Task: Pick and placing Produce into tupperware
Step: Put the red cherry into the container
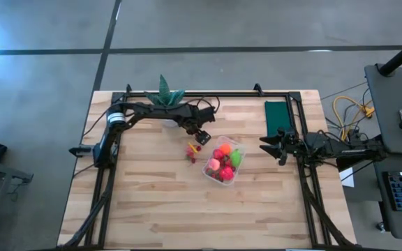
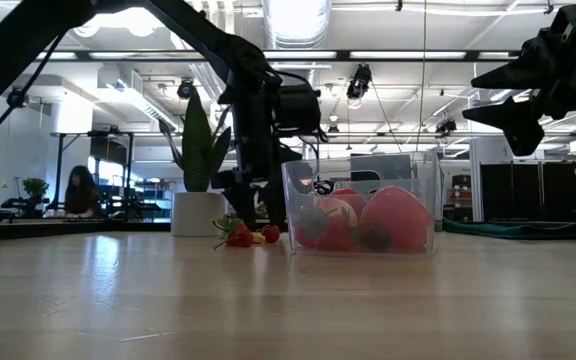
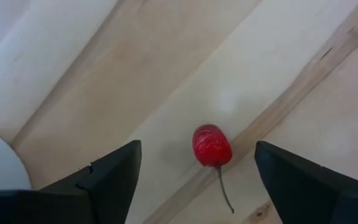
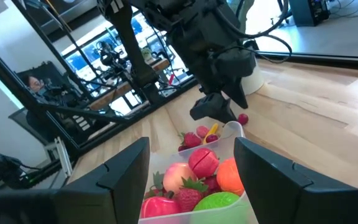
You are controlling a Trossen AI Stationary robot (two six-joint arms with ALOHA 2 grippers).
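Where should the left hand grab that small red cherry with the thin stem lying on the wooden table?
Grip the small red cherry across its round body, coming straight down from above; the open left hand already straddles it, and its thin stem lies flat, too slight to pinch.

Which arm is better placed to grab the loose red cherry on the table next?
Left. Its gripper hangs open directly above the red cherry, which sits between its fingers in the wrist view, beside the tupperware. The right gripper waits open on the tub's far side, off toward the green cloth.
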